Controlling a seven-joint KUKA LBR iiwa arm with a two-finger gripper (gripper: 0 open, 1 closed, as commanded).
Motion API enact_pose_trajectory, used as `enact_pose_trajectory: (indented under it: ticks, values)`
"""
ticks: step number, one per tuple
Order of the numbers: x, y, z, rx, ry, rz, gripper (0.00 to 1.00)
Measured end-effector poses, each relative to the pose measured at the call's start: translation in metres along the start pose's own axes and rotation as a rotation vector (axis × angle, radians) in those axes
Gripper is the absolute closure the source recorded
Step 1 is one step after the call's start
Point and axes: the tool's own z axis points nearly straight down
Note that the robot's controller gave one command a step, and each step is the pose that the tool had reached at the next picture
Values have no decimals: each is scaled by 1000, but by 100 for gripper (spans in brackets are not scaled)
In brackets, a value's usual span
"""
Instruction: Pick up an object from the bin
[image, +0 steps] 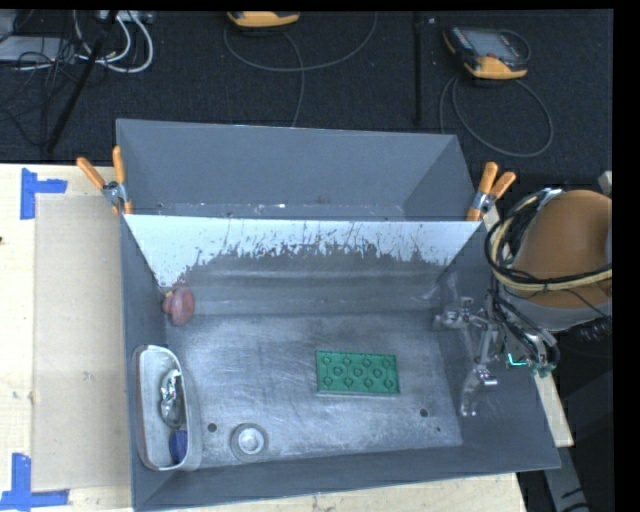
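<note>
**Gripper waiting at the bin's right side, nothing picked yet**

The gripper (476, 362) is hanging to the right of the plate (357, 372), well apart from it and close against the right wall of the bin (300, 180). Whether it is released or clenched I cannot tell from this angle, and nothing is showing in its grasp.

The plate, green and studded, is lying flat on the bin floor with bare metal all round it. Left of the plate and a little nearer the front wall, a small round disc (248, 438) is sitting by itself. Farther left of the plate, a pale tray (141, 400) is lying along the left wall. It is holding what is probably a metal spoon and something blue. Up and to the left of the plate, a pink lump (180, 305) is resting where the floor is meeting the sloping back wall.

As I am reading it, the task is only at the approach, with nothing grasped or lifted. The plate is looking like the likeliest pick, being the thing nearest the gripper. The next move is calling for a shift left until the gripper is standing over the plate, lined up across its shorter side. Then comes a straight descent to the floor. Because the plate is lying so low and flat, the grip will need to catch its edges or it may slide away.
</note>
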Motion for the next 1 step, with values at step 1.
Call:
enact_pose_trajectory:
  ticks: [1]
  values:
    - [-26, 63, 55, -3, -3, 41, 0]
